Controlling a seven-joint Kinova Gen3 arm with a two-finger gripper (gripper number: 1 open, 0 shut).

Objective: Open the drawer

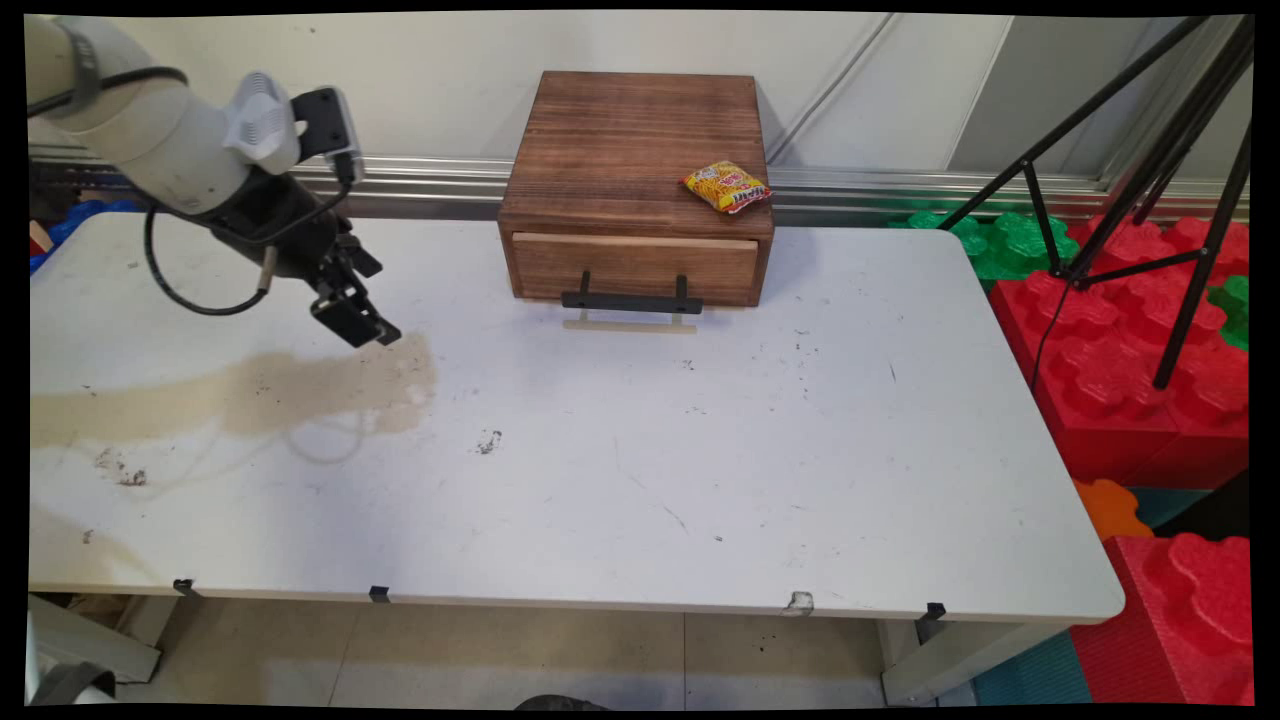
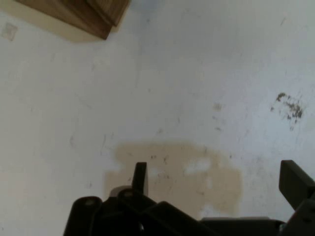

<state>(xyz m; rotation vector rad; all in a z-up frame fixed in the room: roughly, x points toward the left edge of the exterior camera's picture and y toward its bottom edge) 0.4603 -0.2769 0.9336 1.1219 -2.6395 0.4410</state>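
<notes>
On the far middle of the white table (image 1: 760, 470) I have one wooden drawer box (image 1: 636, 170), dark brown, standing against the wall side; its single drawer (image 1: 634, 264) is pushed in, so I cannot see whether anything lies inside it. One black bar handle (image 1: 632, 299) juts from the drawer front. On the box's top, near its right front corner, lies one small yellow and red snack packet (image 1: 727, 187), flat and a little askew. My gripper (image 1: 362, 322) hangs over the table's left part, well apart from the box, tilted down toward the surface, its two fingers (image 2: 140, 177) spread wide and holding nothing; in the hand view a corner of the box (image 2: 83, 17) shows at the upper left. Just below the gripper my arm's broad tan shadow (image 1: 300, 385) runs across the tabletop to the left edge, and I count one small dark smudge (image 1: 488, 441) nearer the middle, besides scattered scuffs. Behind the table is a pale wall with a metal rail (image 1: 900, 183) along its foot. To the right stand big red foam blocks (image 1: 1110, 370), some green ones (image 1: 1000, 240) behind them, and the black legs of a tripod (image 1: 1170, 160).
</notes>
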